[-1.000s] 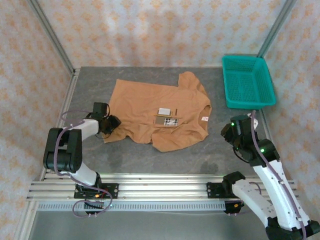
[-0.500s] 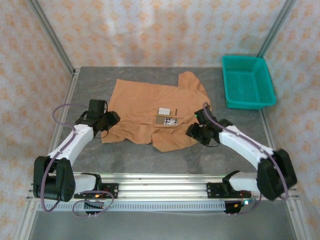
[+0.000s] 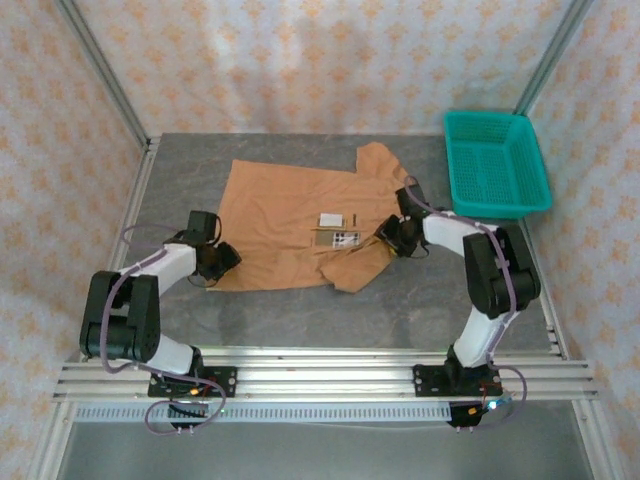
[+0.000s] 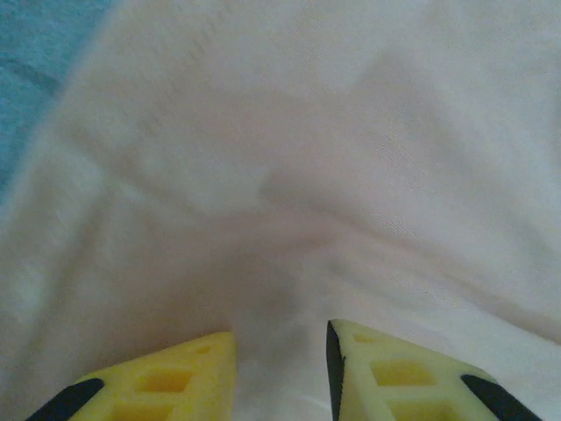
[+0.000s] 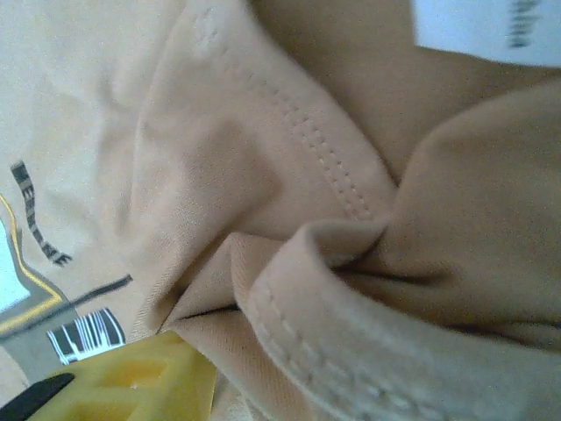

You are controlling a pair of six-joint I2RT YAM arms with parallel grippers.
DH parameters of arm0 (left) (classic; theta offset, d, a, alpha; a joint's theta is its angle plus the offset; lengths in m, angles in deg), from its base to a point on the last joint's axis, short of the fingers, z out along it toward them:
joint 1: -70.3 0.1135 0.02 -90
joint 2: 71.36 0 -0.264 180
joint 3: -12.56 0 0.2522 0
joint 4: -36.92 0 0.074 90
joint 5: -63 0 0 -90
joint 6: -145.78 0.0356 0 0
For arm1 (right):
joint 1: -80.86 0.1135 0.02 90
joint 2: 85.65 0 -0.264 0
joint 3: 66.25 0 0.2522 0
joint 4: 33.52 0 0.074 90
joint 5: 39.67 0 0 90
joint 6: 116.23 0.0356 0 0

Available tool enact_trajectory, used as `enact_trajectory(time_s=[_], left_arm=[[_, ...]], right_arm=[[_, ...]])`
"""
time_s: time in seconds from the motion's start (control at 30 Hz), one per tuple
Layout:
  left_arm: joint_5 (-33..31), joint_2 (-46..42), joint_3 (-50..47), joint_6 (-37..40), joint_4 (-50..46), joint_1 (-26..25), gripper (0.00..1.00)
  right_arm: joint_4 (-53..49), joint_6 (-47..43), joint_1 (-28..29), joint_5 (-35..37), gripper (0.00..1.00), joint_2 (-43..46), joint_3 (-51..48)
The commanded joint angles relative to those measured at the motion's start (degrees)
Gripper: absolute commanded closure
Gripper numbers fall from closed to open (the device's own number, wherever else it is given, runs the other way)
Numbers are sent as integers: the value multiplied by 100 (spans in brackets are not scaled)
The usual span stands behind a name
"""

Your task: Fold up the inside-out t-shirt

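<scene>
right gripper (image 3: 398, 233), grip undiscernible, was swung onto the 3 o'clock end of the inside-out t-shirt (image 3: 280, 210), whose long axis ran to the parted left gripper (image 3: 218, 260) at 9 o'clock.

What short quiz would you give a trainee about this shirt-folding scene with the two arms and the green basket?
1. True or false: the teal plastic mesh basket stands apart from the tan cloth t-shirt.
2. Where is the right gripper? A: at the t-shirt's collar. B: inside the basket. C: on the metal rail.
3. Which gripper sits at the t-shirt's near hem corner?
Key: 1 true; 2 A; 3 the left gripper.
</scene>
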Motion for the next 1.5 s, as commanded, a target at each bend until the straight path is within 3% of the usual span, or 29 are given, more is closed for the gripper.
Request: enact_trajectory(time_s=[0.0, 0.23, 0.4, 0.67, 0.93, 1.0, 1.1, 1.37, 1.47], left_arm=[[-293, -172, 193, 157, -94, 23, 68], [-755, -2258, -112, 6, -1380, -162, 62], [-787, -2991, -635, -261, -1796, -232, 55], [-698, -2531, -1134, -379, -1217, -358, 61], [-929, -1703, -1217, -353, -587, -378, 59], [-994, -1448, -1169, -335, -397, -376, 65], [-1063, -1103, -1020, -276, -249, -373, 98], [-1121, -1235, -420, -138, -681, -373, 100], [-1038, -1336, -270, -133, -789, -368, 100]], right_arm=[[-802, -502, -202, 718, 54, -517, 292], [-1462, -945, -118, 420, 52, 193, 880], [-1673, -920, 76, 383, 50, 933, 753], [-1889, -856, 403, 296, 50, 1749, 496], [-2151, -812, 884, 163, 49, 2039, 326], [-2201, -788, 1099, 190, 49, 2016, 200], [-2120, -665, 1407, 181, 50, 1977, -166], [-975, 45, 2084, -254, 47, 1706, -1220], [-607, 143, 2118, -45, 46, 1410, -1215]])
